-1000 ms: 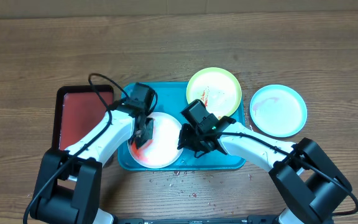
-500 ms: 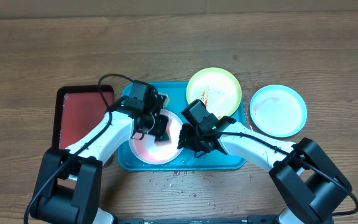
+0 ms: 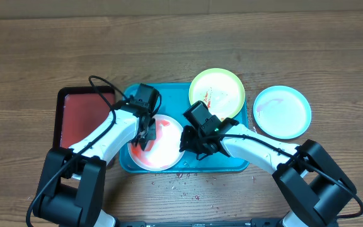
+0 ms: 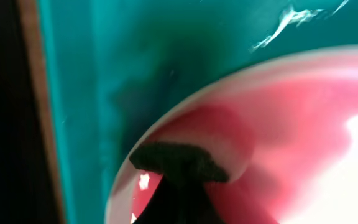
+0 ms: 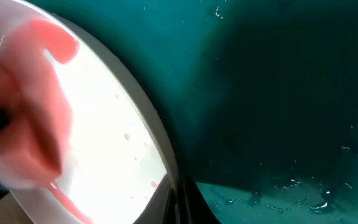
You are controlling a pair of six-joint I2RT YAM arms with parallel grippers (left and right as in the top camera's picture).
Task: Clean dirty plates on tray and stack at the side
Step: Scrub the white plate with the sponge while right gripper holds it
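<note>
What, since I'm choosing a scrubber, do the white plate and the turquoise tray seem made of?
White plate: probably plastic, glossy; highlights glint on its smooth smeared face. Turquoise tray: likely moulded plastic, shiny; light streaks, rounded raised rim.

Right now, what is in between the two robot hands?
The white plate, smeared red, lies between the left gripper and the right gripper, inside the blue tray. The overhead view shows it.

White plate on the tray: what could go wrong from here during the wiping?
1. The right gripper seems to hold the white plate only at its rim; a push from the left gripper could slip it out.
2. Wiping may spread the red sauce onto the tray.
</note>
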